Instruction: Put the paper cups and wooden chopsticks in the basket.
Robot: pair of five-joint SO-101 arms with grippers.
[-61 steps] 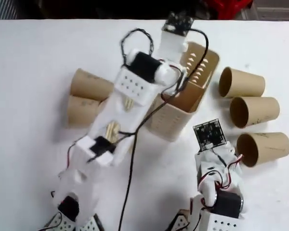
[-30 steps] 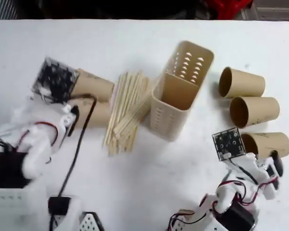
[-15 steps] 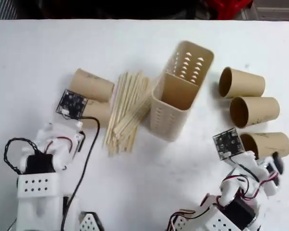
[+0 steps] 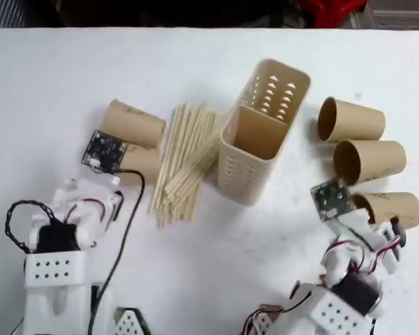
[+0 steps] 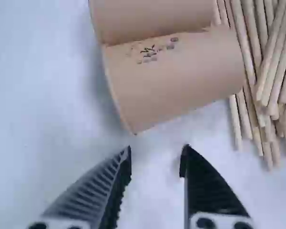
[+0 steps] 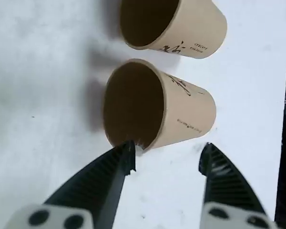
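Observation:
The beige perforated basket (image 4: 262, 129) stands tilted mid-table, with a pile of wooden chopsticks (image 4: 185, 157) against its left side. Two paper cups (image 4: 133, 122) (image 4: 141, 164) lie left of the pile. Three more lie in a row on the right (image 4: 349, 118) (image 4: 369, 160) (image 4: 392, 208). My left gripper (image 5: 156, 152) is open just short of the nearer left cup (image 5: 171, 76), with chopsticks (image 5: 262, 71) beside it. My right gripper (image 6: 168, 150) is open at the mouth of the nearest right cup (image 6: 152, 109), and one finger (image 6: 126, 155) touches its rim.
The white table (image 4: 49, 77) has bare room at the back and left. The left arm (image 4: 56, 258) and the right arm (image 4: 349, 286) sit at the front edge. A black cable (image 4: 115, 237) trails by the left arm.
The left arm pulled back from over the chopsticks and basket to the front left, and now stays by the nearer left cup. The right arm edged toward the nearest right cup.

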